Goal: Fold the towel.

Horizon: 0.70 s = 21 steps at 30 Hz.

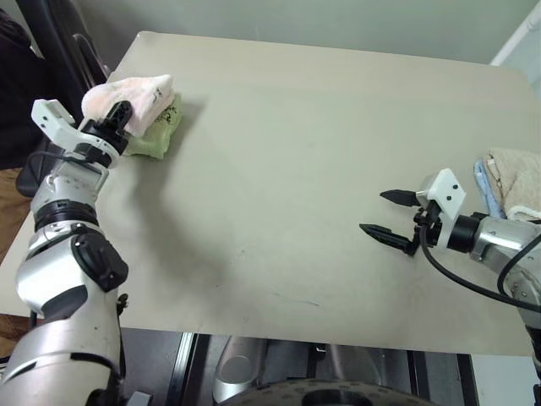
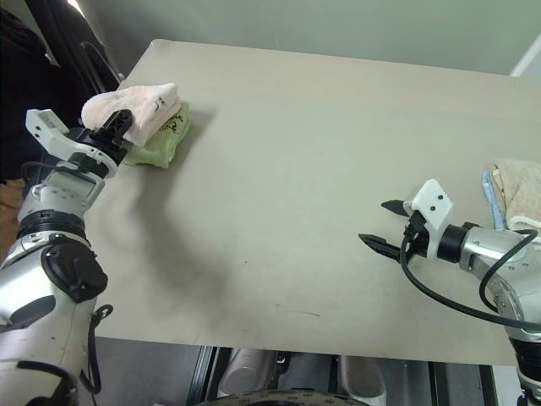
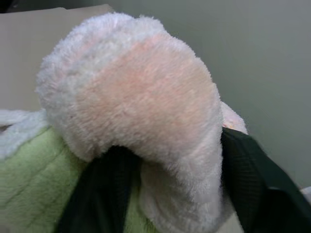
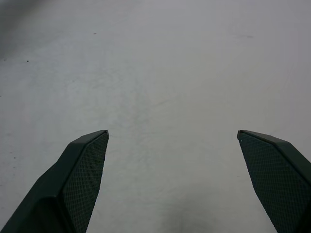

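Head views, towel: the folded pink towel [image 1: 135,99] sits on the light green towel [image 1: 156,135] at the desk's [image 1: 321,194] ten o'clock corner.
Head views, left gripper [image 1: 118,117]: my fingers sit at the towel's near end, spread around its edge; whether they press it I cannot tell.
Head views, right gripper [image 1: 389,216]: my fingers are spread wide, carrying nothing, over bare desk at four o'clock, well apart from the towel.
Head views, other cloth: beige and blue towels [image 1: 511,182] lie at the three o'clock edge.
Left wrist view: pink terry bulges between my two black fingers [image 3: 104,194], green cloth just beneath.
Right wrist view: both fingers [image 4: 82,170] released, plain desk between them.
Step, my judgement: setting the fold down. I should let go cleanly and draw straight back so the pile stays stacked and the green towel is not dragged.
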Each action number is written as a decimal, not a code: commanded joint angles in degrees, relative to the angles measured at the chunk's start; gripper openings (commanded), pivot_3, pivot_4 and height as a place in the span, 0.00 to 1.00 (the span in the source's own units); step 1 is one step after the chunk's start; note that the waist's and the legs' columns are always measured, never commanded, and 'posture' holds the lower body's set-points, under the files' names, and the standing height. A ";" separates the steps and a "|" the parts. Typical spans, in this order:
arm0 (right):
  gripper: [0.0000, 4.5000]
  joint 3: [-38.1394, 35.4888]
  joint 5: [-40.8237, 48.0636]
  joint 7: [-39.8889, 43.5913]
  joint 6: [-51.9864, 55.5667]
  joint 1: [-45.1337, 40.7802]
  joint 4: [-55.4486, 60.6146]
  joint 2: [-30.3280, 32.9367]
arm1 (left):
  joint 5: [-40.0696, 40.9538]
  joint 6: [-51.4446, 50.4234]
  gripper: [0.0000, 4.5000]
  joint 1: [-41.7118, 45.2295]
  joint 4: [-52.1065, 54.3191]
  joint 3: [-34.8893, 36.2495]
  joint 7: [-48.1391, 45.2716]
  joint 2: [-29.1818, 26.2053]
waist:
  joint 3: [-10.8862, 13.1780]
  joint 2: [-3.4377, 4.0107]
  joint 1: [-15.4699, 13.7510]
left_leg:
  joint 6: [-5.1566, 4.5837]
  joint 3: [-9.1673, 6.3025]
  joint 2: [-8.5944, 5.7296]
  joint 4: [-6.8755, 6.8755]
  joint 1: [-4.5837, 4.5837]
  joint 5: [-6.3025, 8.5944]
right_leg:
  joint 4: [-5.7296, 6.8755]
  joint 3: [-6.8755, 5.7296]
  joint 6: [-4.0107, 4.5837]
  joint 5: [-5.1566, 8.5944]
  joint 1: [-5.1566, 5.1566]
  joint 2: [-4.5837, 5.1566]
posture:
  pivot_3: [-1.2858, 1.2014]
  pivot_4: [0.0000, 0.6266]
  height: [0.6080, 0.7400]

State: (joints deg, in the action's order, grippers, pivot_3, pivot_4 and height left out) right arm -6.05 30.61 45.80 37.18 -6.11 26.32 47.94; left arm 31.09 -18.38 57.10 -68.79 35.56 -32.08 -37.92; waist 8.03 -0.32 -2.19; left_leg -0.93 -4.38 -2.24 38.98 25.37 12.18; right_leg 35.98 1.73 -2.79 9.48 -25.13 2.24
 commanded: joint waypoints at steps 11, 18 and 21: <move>1.00 -2.07 -0.46 0.32 -1.26 -0.43 1.01 0.32 | 4.68 -7.32 0.99 -6.31 14.45 2.25 5.71 2.61 | 0.00 -0.01 0.05 | 0.01 0.03 0.01 0.03 -0.12 -0.01 | 0.00 0.01 -0.02 -0.05 0.09 -0.01 | 0.52 0.24 0.95; 1.00 -2.10 -0.63 -0.17 -2.13 0.15 0.84 -0.57 | 13.28 -25.71 0.99 -17.97 33.16 5.20 9.18 3.38 | -0.01 -0.01 0.33 | 0.03 0.09 0.03 -0.02 -0.38 0.00 | 0.00 0.01 0.23 0.10 0.29 -0.02 | 0.52 0.24 0.95; 1.00 -1.76 -0.96 -0.26 -2.62 0.54 0.77 -1.07 | 16.40 -29.80 0.99 -21.34 38.61 6.62 9.79 3.02 | -0.01 -0.02 0.31 | 0.04 0.07 0.03 -0.02 -0.42 0.01 | 0.03 0.02 0.30 0.14 0.34 -0.02 | 0.52 0.24 0.95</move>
State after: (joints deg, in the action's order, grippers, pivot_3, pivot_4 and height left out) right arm -6.24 29.89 45.75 35.95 -5.54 26.20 47.12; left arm 45.06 -46.07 35.87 -34.67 40.71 -22.39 -33.95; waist 8.02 -0.34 -1.88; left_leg -0.89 -4.34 -2.21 38.96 24.94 12.19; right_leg 36.00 1.75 -2.48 9.62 -24.76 2.22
